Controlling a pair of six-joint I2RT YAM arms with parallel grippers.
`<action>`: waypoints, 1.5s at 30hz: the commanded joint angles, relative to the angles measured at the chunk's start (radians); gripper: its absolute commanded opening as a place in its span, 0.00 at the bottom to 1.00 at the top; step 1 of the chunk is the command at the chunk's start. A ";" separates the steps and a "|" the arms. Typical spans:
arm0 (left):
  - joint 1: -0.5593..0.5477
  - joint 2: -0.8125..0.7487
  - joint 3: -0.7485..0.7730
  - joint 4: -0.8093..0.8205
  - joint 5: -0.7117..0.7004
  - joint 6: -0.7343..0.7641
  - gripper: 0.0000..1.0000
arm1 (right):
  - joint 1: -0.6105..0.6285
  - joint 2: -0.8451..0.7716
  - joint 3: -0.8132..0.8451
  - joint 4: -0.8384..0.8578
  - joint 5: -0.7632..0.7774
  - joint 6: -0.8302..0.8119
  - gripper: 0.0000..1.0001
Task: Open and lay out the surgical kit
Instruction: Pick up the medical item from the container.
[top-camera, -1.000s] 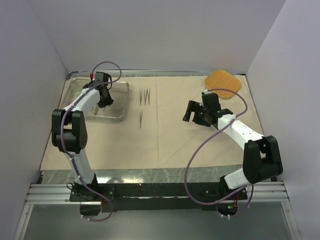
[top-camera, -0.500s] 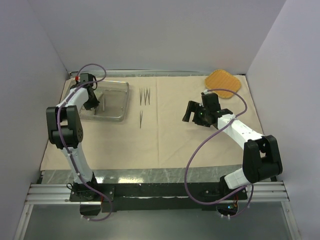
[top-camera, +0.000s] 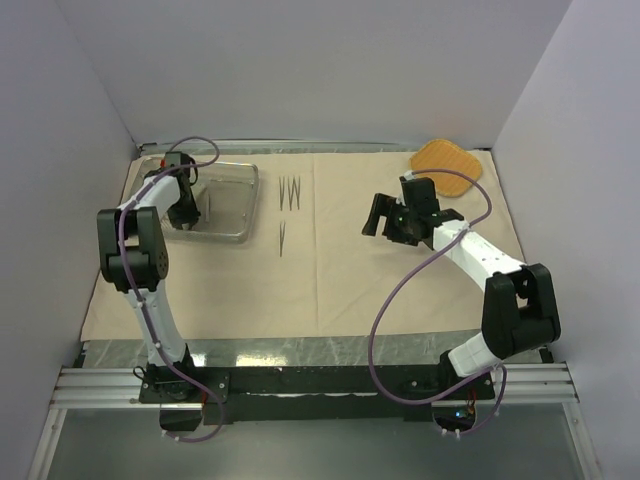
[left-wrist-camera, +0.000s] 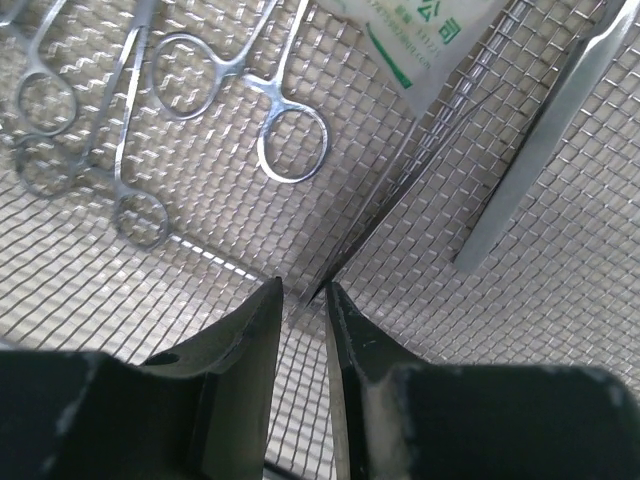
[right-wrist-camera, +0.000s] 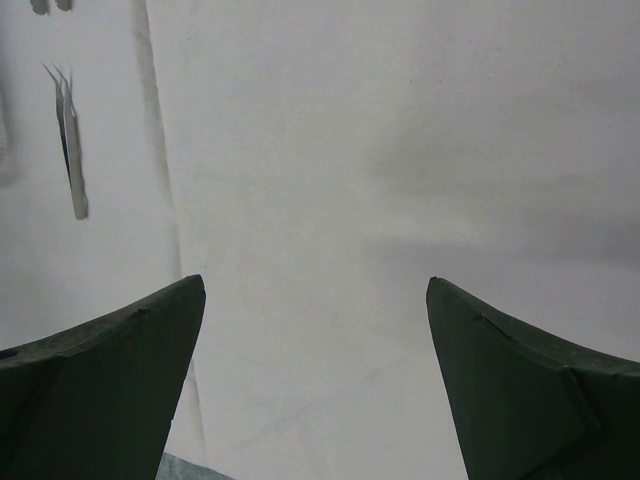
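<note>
Left gripper (left-wrist-camera: 303, 300) jaws barely open, straddling thin tweezers (left-wrist-camera: 417, 165) joined end. Close squarely, lift slowly. Right gripper (right-wrist-camera: 315, 300) jaws wide open.

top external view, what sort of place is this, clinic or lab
Probably a robotics lab cell, not a clinic: plain white walls enclose it, left arm and right arm are bolted to an aluminium rail, and a steel wire-mesh tray sits on beige wrapping cloth.
</note>
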 joint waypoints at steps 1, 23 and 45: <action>0.002 0.047 0.081 -0.054 0.043 0.036 0.30 | -0.001 0.016 0.055 -0.002 -0.008 -0.017 1.00; -0.014 0.070 0.101 -0.099 0.076 0.014 0.11 | -0.001 0.004 0.030 0.016 -0.003 -0.013 1.00; -0.172 -0.142 0.151 -0.142 0.126 -0.018 0.02 | -0.001 -0.023 0.016 0.031 0.000 -0.002 1.00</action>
